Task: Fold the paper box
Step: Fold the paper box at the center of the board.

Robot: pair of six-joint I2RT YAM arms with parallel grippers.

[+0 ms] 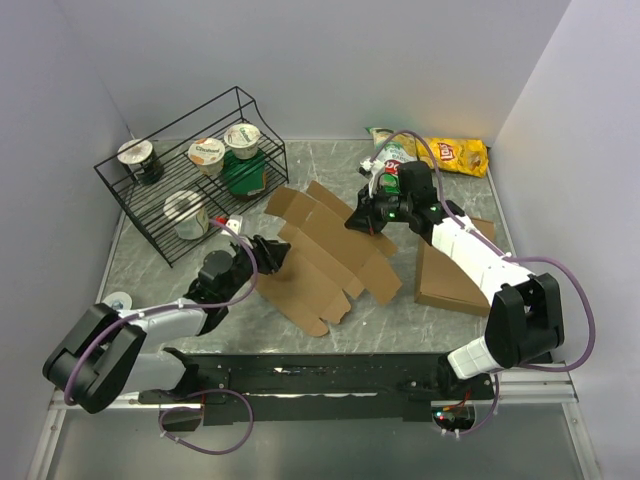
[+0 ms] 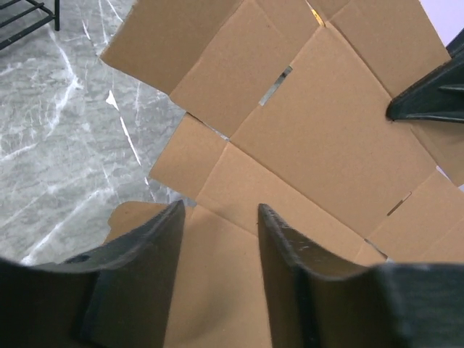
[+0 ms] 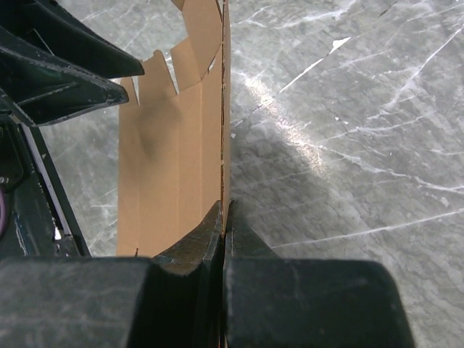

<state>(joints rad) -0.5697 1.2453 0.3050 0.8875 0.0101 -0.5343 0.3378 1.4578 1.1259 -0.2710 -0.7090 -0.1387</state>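
— Back left of the worktop (image 1: 150, 290)?
— One black wire rack (image 1: 160, 237), tilted. It holds three foil-lidded cups (image 1: 206, 151), a dark green tub (image 1: 243, 174) and a silvery can (image 1: 183, 211).
— Back right?
— One yellow crisp bag (image 1: 458, 155), lying flat. A green-and-white packet (image 1: 385, 150) sits just beside it.
— Right side?
— One plain brown cardboard slab (image 1: 445, 282), flat on the grey marbled surface.
— Anything else?
— A small white round item (image 1: 118, 298) at the left edge; too small to identify.
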